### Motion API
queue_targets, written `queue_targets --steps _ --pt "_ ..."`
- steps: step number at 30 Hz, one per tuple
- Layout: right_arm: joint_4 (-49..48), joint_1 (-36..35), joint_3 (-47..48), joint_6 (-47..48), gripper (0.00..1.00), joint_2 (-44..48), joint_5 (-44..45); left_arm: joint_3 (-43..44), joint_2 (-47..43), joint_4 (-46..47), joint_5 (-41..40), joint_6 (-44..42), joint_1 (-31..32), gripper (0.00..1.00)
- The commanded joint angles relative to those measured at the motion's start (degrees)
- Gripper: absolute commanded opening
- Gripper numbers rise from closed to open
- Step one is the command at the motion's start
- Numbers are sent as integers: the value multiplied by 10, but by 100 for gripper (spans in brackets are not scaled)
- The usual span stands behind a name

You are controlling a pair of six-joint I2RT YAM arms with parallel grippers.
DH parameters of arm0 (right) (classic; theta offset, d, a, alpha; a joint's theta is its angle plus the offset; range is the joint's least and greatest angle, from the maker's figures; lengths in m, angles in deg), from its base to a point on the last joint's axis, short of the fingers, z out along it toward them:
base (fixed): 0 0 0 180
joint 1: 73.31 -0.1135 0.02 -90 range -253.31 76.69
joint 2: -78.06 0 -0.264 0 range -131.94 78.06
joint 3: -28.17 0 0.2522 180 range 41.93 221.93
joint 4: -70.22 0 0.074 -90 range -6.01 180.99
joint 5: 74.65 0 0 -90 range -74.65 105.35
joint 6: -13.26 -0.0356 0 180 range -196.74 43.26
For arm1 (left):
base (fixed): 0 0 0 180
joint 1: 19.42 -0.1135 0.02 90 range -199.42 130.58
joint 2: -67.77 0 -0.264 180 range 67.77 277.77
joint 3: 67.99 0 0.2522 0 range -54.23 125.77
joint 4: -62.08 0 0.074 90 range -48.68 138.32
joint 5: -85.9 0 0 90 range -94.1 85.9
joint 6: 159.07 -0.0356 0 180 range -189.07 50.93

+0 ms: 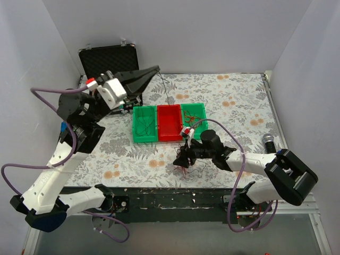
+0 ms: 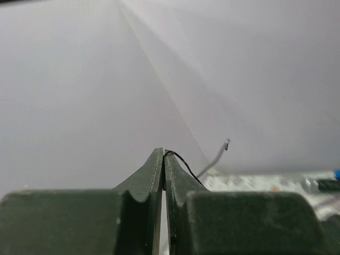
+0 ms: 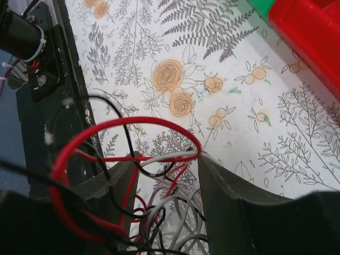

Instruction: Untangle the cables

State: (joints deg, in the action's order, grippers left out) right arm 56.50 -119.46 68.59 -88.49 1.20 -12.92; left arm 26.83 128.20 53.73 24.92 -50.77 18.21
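Note:
A tangle of red, white and black cables (image 1: 183,169) lies on the floral cloth near the table's front edge. My right gripper (image 1: 184,158) is down on it. In the right wrist view the gripper (image 3: 164,164) is open, and red, white and black loops (image 3: 159,159) run between and around its fingers (image 3: 226,186). My left gripper (image 1: 156,69) is raised high at the back left, shut on a thin black cable (image 2: 183,164). That cable hangs down towards the cloth (image 1: 166,90), and its grey end (image 2: 220,151) sticks out beyond the jaws.
Three bins stand side by side mid-table: a green one (image 1: 136,133) with dark wire in it, a red one (image 1: 170,123), and a green one (image 1: 201,112) with red wire. A black case (image 1: 109,57) is at the back left. A black cylinder (image 1: 269,142) lies at the right.

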Motion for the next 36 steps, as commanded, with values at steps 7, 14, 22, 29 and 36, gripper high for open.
queue_targets --steps 7,14,22,29,36 --pt "-1 -2 -8 -11 63 -52 22 121 36 201 -133 -49 1 0" --pt "10 -3 2 -11 64 -67 27 185 72 262 -134 -80 2 0" --pt "37 -3 21 -6 60 -51 24 183 66 225 -100 -71 1 2" --pt "89 -3 123 18 69 94 29 133 34 184 -78 -63 1 3" --pt "55 -10 216 11 81 126 -34 59 -6 169 -85 -54 2 3"
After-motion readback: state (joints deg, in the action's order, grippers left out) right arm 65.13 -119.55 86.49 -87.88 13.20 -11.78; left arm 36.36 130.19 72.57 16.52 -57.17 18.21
